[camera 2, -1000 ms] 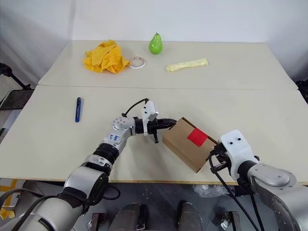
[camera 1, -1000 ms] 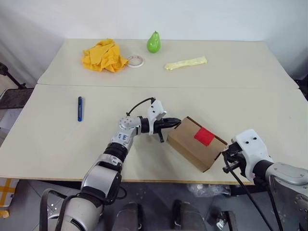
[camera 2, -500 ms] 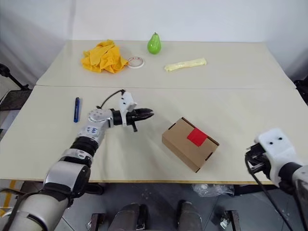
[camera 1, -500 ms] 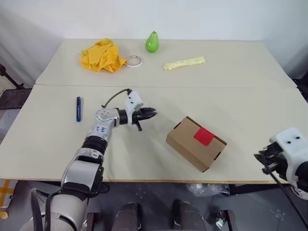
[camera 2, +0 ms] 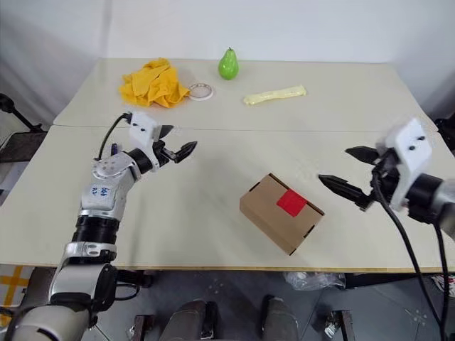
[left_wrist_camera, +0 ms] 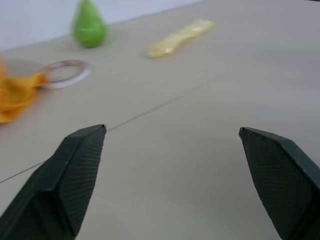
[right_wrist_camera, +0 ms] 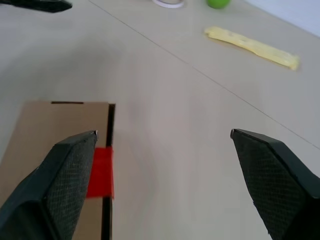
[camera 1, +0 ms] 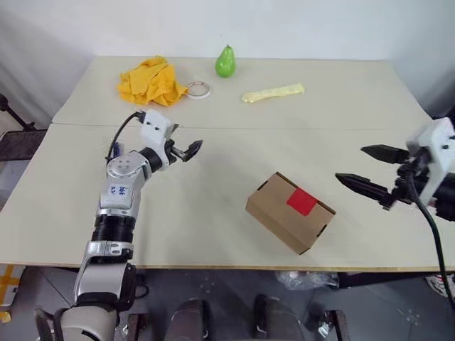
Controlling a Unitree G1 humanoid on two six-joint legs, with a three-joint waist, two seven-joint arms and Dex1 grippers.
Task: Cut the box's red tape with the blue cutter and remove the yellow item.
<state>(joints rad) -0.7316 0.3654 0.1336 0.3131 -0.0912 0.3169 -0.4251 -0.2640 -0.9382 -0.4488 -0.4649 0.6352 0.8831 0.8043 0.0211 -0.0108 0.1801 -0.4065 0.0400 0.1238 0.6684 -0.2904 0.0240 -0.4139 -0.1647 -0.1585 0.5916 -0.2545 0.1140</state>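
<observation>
Hovering above the pale table (camera 1: 213,213), both arms hang clear of the work — the left gripper (camera 1: 186,148) with its black fingers parted and nothing between them, the right gripper (camera 1: 362,170) likewise spread wide and empty. The box (camera 1: 290,212) lies closed on the table between the two, nearer the right gripper and a little below its fingertips, well apart from the left one. The red tape (camera 1: 301,202) sits unbroken across the seam of the box's top flaps; the right wrist view shows it (right_wrist_camera: 100,172) straddling the dark slit beside that gripper's own finger. The blue cutter (camera 1: 110,150) is mostly hidden behind the left arm, only a sliver showing just beside the wrist. Farther out, beyond the left gripper's tips, lie an orange-yellow cloth (camera 1: 148,80), a tape roll (camera 1: 198,89), a green pear (camera 1: 225,62) and a long pale yellow strip (camera 1: 273,93) — all well apart from both grippers.
</observation>
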